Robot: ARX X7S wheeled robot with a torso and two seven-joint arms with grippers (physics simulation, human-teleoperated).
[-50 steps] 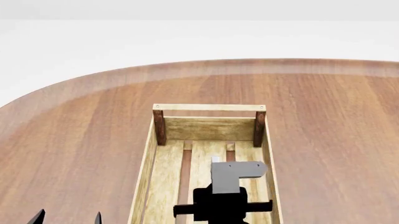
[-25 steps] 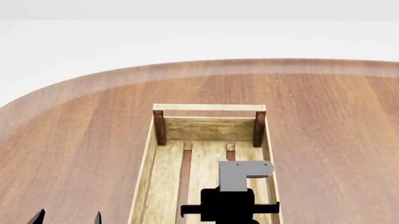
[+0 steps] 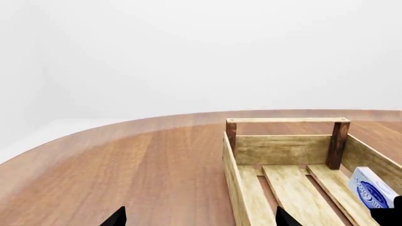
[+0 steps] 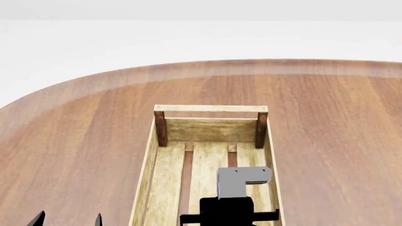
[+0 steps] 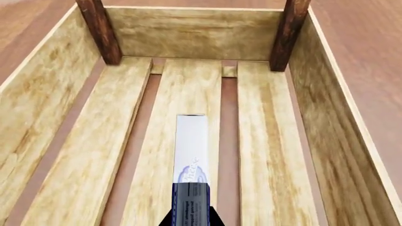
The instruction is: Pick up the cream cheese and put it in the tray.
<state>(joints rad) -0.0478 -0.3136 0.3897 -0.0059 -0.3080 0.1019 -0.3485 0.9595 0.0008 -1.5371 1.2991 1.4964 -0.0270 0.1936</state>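
Note:
The cream cheese (image 5: 191, 155), a flat white box with a blue logo, stands edge-on between the fingertips of my right gripper (image 5: 190, 217), which is shut on it. It hangs inside the tray (image 5: 188, 33), over the middle slat. I cannot tell whether it touches the floor. The left wrist view shows the box (image 3: 370, 188) tilted, low inside the tray (image 3: 283, 149). In the head view my right arm (image 4: 229, 209) covers the box over the tray's (image 4: 210, 108) near half. My left gripper (image 4: 68, 219) is open and empty to the left of the tray, and it also shows in its own view (image 3: 199, 217).
The tray stands on a round brown wooden table (image 4: 82, 136), whose curved edge runs along the far side. White floor lies beyond it. No other objects show.
My right arm has shifted slightly back toward me and a little lower over the tray, with the box still in it. The left gripper has not moved.

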